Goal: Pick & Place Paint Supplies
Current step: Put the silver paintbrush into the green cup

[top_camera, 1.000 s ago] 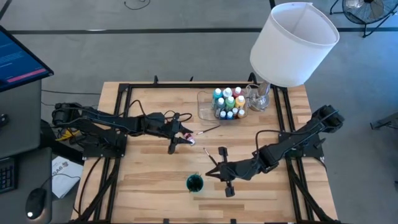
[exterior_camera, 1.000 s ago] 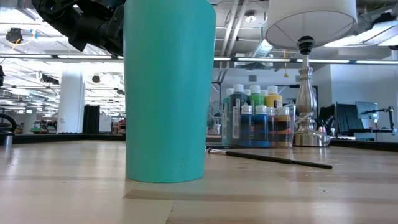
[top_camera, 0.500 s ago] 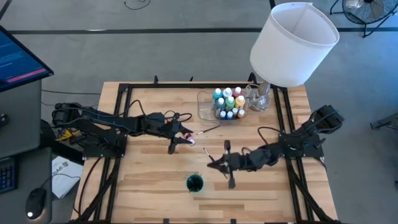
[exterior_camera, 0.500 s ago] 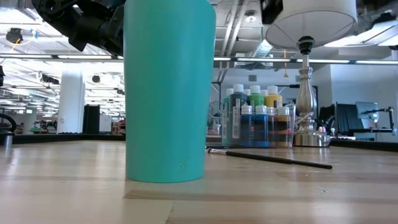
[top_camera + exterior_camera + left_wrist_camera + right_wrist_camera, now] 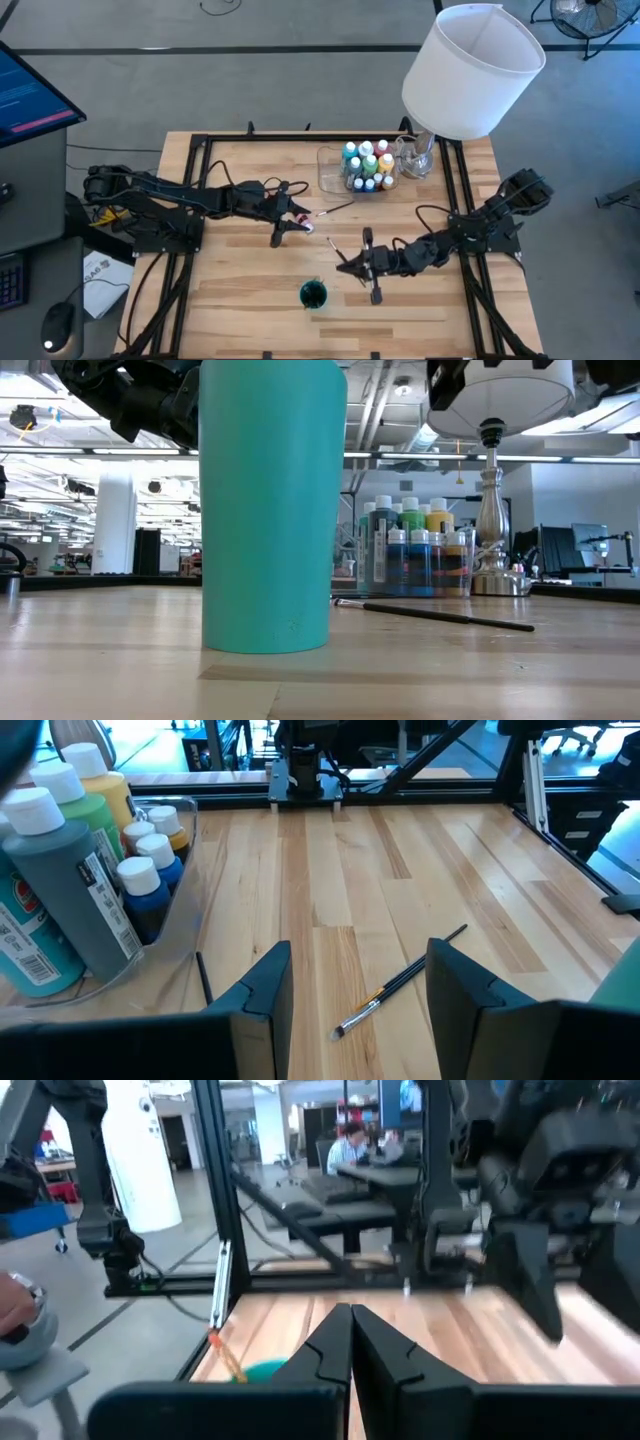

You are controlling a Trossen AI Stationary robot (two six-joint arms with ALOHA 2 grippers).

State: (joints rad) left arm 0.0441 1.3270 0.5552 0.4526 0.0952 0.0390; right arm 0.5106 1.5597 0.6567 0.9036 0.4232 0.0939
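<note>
Several white-capped paint bottles (image 5: 365,165) (image 5: 60,890) stand in a clear tray (image 5: 328,172) at the far middle of the table. A thin dark-handled brush (image 5: 335,208) (image 5: 400,984) lies flat on the wood just ahead of my left gripper (image 5: 302,221) (image 5: 365,990). That gripper hovers open, with nothing between its fingers. A teal cup (image 5: 313,293) (image 5: 272,500) stands upright near the front edge. My right gripper (image 5: 342,266) (image 5: 350,1342) is shut and level, above the table just beyond the cup on its right, and holds nothing.
A lamp with a big white shade (image 5: 470,70) and metal base (image 5: 490,550) stands at the far right beside the tray. A black frame (image 5: 200,200) runs around the table. The brush lies on the wood between the cup and the tray.
My right gripper has tipped up from slanting down at the table to about level. Its arm has drawn back a little toward the table's right and far edges, and it has stayed shut. The brush, cup and bottles have not moved.
</note>
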